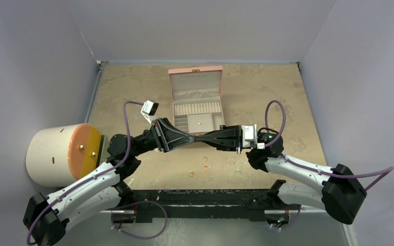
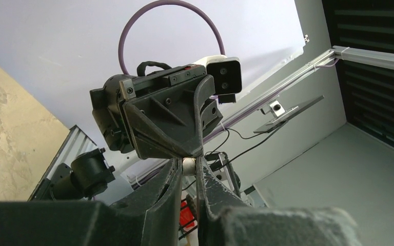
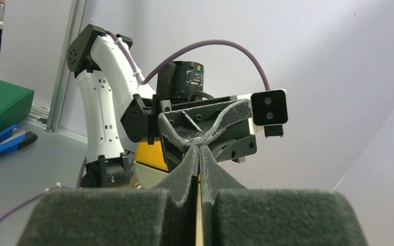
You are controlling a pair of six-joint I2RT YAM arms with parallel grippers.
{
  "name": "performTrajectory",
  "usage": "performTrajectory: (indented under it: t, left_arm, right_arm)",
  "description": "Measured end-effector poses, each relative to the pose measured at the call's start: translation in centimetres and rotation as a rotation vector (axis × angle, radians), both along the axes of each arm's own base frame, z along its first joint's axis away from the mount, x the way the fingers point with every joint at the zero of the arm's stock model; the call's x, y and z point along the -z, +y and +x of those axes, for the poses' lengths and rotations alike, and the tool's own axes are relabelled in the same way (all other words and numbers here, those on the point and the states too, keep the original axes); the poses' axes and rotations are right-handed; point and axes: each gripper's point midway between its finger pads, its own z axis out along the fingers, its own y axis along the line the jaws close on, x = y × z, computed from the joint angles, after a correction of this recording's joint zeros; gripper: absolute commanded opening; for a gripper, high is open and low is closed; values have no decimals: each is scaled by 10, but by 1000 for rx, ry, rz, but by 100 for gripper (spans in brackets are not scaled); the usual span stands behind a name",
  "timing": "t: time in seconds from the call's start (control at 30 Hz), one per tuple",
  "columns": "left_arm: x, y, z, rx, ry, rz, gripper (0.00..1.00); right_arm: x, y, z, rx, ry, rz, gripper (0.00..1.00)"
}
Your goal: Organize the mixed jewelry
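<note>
The mixed jewelry point(image 1: 205, 167) is tiny stuff. Three thin gold rings lie loose on the table point(image 1: 267, 102) just in front of the pink box point(image 1: 195, 79), on the arms' side, and a small pale knob sits on the square panel at the front of that box. Expect these pieces to be almost weightless, hard and slick. Lying flat they give you barely any edge, so pinch across the band with the very fingertips and close softly — a thin ring can skid away or bend.

Well to the left of the box stands a white drum point(image 1: 56, 154) with an orange face; it looks to have no part in this. In front of the box, the left gripper point(image 1: 195, 137) meets the right gripper point(image 1: 205, 138) tip to tip above the table. The left jaws stand narrow with a slim gap, and a pale speck point(image 2: 188, 165) sits between their tips — you cannot tell whether it is jewelry or whether it is gripped. The right jaws are pressed together. A tan sliver point(image 3: 198, 215) shows low between them, too thin to name.

Studs or wire hoops, if any, are too small to make out. The box's rear compartments show a row of pale padded rolls.
</note>
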Motion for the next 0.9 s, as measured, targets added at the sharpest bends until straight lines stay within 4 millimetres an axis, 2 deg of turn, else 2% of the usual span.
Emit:
performTrajectory:
  t: [0.13, 0.27, 0.33, 0.5, 0.67, 0.77, 0.9]
  left_arm:
    - [0, 0, 0, 2, 1, -1, 0]
    - [0, 0, 0, 2, 2, -1, 0]
    - [0, 0, 0, 2, 2, -1, 0]
    - [0, 0, -1, 7, 0, 0, 0]
    - [6, -2, 1, 0, 5, 27, 0]
    - [11, -4, 3, -7, 11, 53, 0]
    - [14, -9, 9, -31, 1, 120, 0]
  right_arm:
    - [0, 0, -1, 0, -4, 2, 0]
    - [-1, 0, -1, 1, -7, 3, 0]
    - [-1, 0, -1, 0, -8, 4, 12]
    - [-2, -2, -2, 3, -9, 9, 28]
    - [-3, -17, -12, 30, -12, 20, 43]
    - [-5, -30, -17, 72, -15, 16, 49]
    - [-5, -51, -18, 176, -3, -1, 50]
